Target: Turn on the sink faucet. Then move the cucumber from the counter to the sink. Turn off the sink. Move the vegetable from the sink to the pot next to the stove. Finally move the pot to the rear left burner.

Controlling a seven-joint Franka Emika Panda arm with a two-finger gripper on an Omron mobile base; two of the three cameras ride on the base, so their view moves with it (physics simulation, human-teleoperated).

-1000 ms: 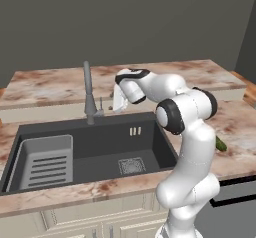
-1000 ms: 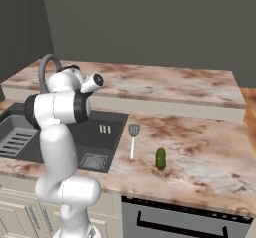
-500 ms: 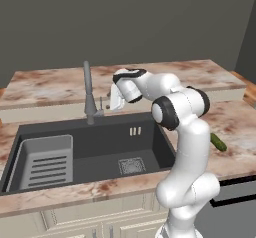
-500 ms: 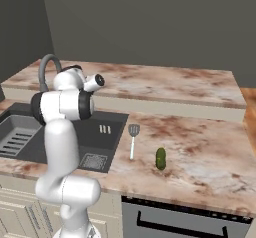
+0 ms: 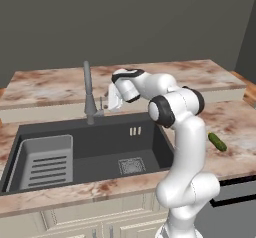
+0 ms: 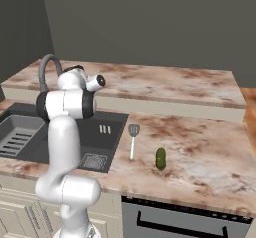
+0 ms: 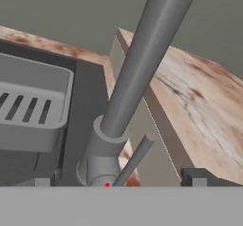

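Tool (image 5: 103, 103) open, empty, just right of the sink faucet (image 5: 88, 93) base, near its thin lever (image 7: 135, 158). Risk: fingers slide past the lever. Cucumber (image 6: 160, 158) on surface, right of faucet.

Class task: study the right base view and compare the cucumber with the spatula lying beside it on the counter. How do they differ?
The cucumber is dark green, short and plump; the spatula is pale metal, long and thin. The spatula has a slotted head and lies nearer the sink; the cucumber has plain rounded ends. Both lie flat on the counter, roughly parallel, apart.
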